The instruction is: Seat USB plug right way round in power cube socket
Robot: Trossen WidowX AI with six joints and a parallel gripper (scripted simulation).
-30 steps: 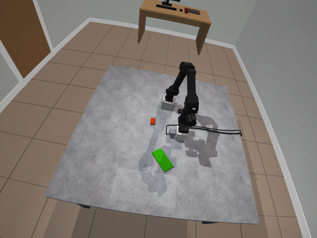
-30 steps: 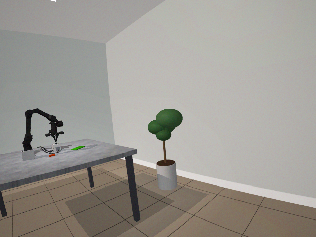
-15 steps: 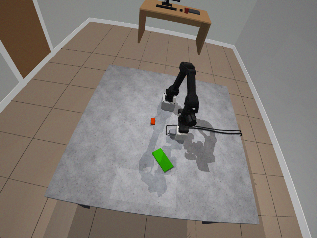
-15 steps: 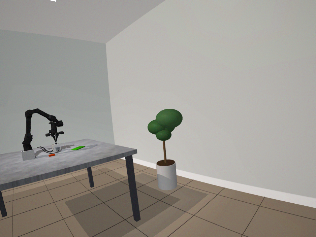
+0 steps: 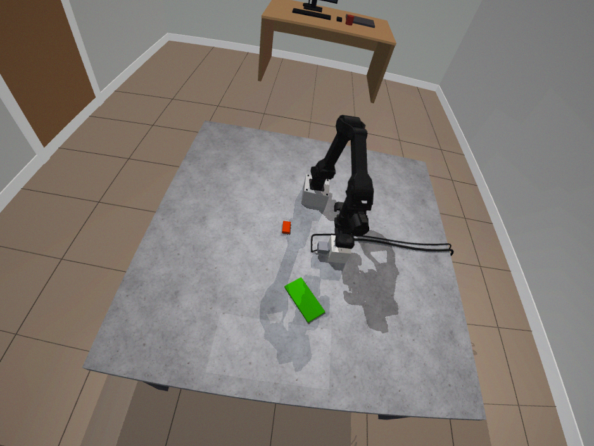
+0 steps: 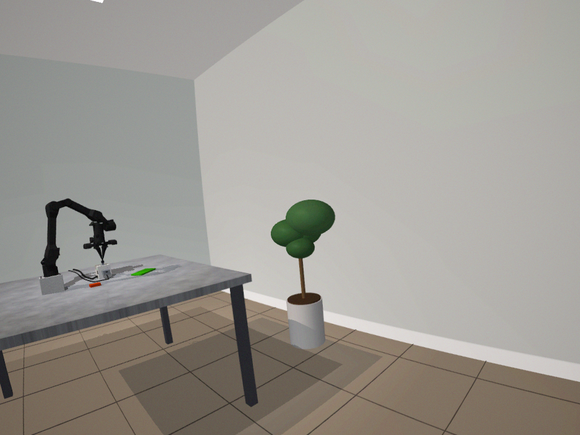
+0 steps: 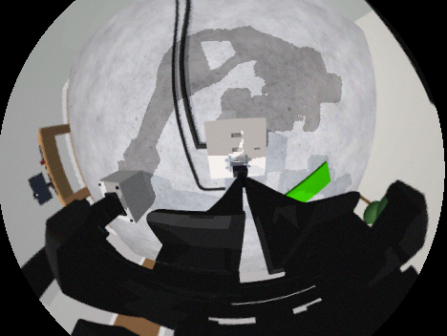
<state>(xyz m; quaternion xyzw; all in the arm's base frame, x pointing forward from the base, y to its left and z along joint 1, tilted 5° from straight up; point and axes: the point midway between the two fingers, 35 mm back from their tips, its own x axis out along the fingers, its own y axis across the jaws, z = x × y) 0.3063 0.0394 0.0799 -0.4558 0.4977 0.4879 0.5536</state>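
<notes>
The power cube (image 5: 338, 257) (image 6: 100, 273) (image 7: 217, 136) is a small white block with several slots in its top. My gripper (image 6: 102, 259) (image 7: 242, 182) points down over it and is shut on the USB plug's black body. The USB plug (image 7: 240, 170) is upright at the near part of the cube's top in the wrist view, with grey parts showing below the black body. The fingertips are just above the cube. The socket's mouth is mostly hidden by the plug, so I cannot tell how deep the plug sits or whether it is clear. In the top view the arm hides the fingertips.
A grey block (image 5: 323, 248) sits against the cube's side. Black cables (image 5: 408, 244) (image 7: 181, 72) run past the cube to the table's edge. A green slab (image 5: 304, 299) (image 6: 143, 271) (image 7: 312, 183) and a small red-orange block (image 5: 286, 227) (image 6: 94, 284) lie on the table.
</notes>
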